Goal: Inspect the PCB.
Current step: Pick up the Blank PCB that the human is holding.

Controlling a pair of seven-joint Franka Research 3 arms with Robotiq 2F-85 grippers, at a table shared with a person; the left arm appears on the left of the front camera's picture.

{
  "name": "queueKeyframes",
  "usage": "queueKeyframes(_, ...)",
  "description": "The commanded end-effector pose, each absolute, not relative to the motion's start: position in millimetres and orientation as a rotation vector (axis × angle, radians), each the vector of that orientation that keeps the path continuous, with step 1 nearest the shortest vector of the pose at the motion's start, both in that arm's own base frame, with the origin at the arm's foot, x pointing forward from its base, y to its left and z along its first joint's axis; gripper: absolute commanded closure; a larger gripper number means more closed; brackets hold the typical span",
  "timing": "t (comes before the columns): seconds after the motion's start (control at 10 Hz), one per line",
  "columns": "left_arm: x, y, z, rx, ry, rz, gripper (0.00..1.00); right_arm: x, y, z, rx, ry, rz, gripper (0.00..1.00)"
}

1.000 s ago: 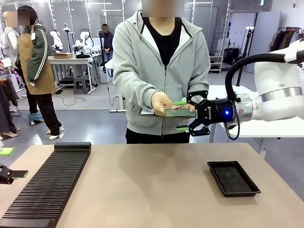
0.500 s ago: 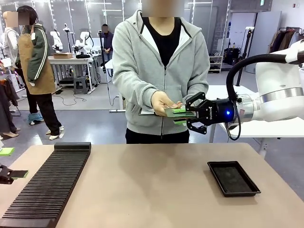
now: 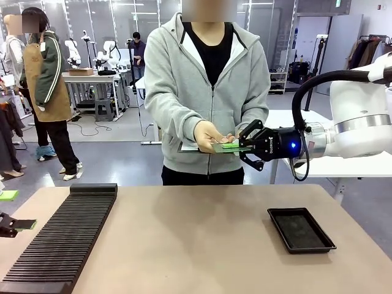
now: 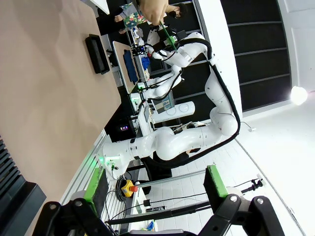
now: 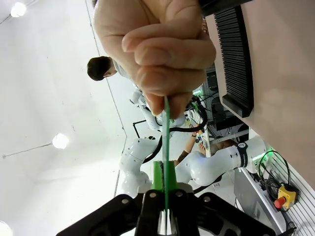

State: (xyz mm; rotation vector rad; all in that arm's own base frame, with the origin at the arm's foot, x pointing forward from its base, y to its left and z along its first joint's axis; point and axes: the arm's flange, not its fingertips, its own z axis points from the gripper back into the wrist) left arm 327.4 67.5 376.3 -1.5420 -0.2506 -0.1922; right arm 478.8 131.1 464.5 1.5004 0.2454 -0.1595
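Where the person's hand (image 3: 208,135) and the right gripper (image 3: 237,147) meet, beyond the far edge of the table (image 3: 202,245), the holdings are as follows.

Item 1: the PCB (image 3: 219,149). Thin green board, held roughly level in the air in front of the person's grey zip hoodie (image 3: 184,79), well above the tabletop. The hand pinches the end nearer the person's body. The right gripper's jaws are closed on the opposite end, green pads (image 5: 158,173) pressed to both faces. In the right wrist view the board appears edge-on, a thin green line running from the pads up into the person's fingertips.

Item 2: shallow black tray (image 3: 301,229). On the table at the robot's right, well apart from the board.

Item 3: black slotted rack (image 3: 61,242). Long, lying along the table's left side.

Item 4: left gripper (image 4: 155,183). Jaws spread wide, raised above the tabletop at the table's left edge beside the rack.
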Motion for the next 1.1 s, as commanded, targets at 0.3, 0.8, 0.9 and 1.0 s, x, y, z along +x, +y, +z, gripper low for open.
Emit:
queueKeyframes(0.3,327.7,67.5,377.4,-1.538,-0.255,-0.193,0.00,478.6,131.1,463.8,1.508,0.246,-0.165,1.00)
queueKeyframes(0.8,327.7,67.5,377.4,-1.538,-0.255,-0.193,0.00,478.6,131.1,463.8,1.508,0.246,-0.165,1.00)
queueKeyframes(0.9,327.7,67.5,377.4,-1.538,-0.255,-0.193,0.00,478.6,131.1,463.8,1.508,0.246,-0.165,1.00)
queueKeyframes(1.0,327.7,67.5,377.4,-1.538,-0.255,-0.193,0.00,478.6,131.1,463.8,1.508,0.246,-0.165,1.00)
